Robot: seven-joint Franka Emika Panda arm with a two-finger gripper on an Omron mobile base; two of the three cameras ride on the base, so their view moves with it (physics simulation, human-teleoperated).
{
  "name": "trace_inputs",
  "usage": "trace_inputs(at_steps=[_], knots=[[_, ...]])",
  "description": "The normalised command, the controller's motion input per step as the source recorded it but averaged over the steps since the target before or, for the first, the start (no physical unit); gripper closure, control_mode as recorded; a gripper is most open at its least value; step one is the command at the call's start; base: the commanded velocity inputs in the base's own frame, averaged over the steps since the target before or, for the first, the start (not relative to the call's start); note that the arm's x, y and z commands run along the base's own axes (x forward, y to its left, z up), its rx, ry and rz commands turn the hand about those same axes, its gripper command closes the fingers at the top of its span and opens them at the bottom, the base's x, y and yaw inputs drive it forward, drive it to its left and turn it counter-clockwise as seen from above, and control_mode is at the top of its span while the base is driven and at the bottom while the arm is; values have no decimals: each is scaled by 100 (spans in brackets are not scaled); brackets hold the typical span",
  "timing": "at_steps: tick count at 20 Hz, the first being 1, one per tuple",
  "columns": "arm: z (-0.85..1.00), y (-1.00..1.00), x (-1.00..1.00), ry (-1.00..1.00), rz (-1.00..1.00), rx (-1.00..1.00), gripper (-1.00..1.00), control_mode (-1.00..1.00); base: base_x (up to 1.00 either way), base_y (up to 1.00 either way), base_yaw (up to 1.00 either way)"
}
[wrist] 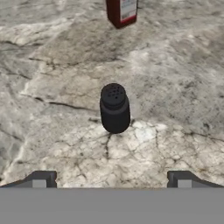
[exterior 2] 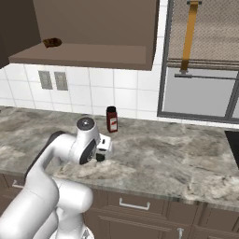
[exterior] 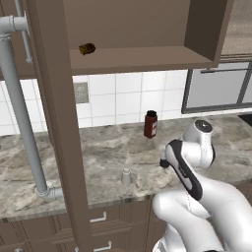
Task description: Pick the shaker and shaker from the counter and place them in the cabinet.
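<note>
Left base view: pale shaker (exterior: pixel 126 176) upright on worktop (exterior: pixel 108 147), 7 o'clock of red bottle (exterior: pixel 150 124).
Right base view: brown object (exterior 2: pixel 52 43) on cabinet (exterior 2: pixel 93 51) base board.
Hand view: fingers (wrist: pixel 41 178) spread wide, nothing between; black shaker (wrist: pixel 114 108) upright, 12 o'clock of them.

We're looking at a kitchen: a marbled stone counter (exterior: pixel 103 147) is running along a white tiled wall (exterior: pixel 123 98), a brown wooden cabinet (exterior: pixel 138 56) is hanging above it, and drawers (exterior 2: pixel 135 205) with silver handles are sitting below. A red bottle (exterior: pixel 150 124) and shakers are standing on the worktop.
</note>
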Motion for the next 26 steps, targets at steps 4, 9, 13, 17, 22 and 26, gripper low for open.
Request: trace_inputs(at_steps=[4, 9, 13, 17, 22, 26], knots=[[-27, 0, 24, 0, 0, 0, -100, -100, 0, 0, 0], [-25, 0, 17, 0, 0, 0, -100, -100, 0, 0, 0], [-24, 0, 18, 0, 0, 0, -100, -100, 0, 0, 0], [-21, 0, 13, 0, 0, 3, -100, -100, 0, 0, 0], [-19, 7, 13, 0, 0, 6, -100, -100, 0, 0, 0], [-17, 6, 16, 0, 0, 6, -100, -100, 0, 0, 0]])
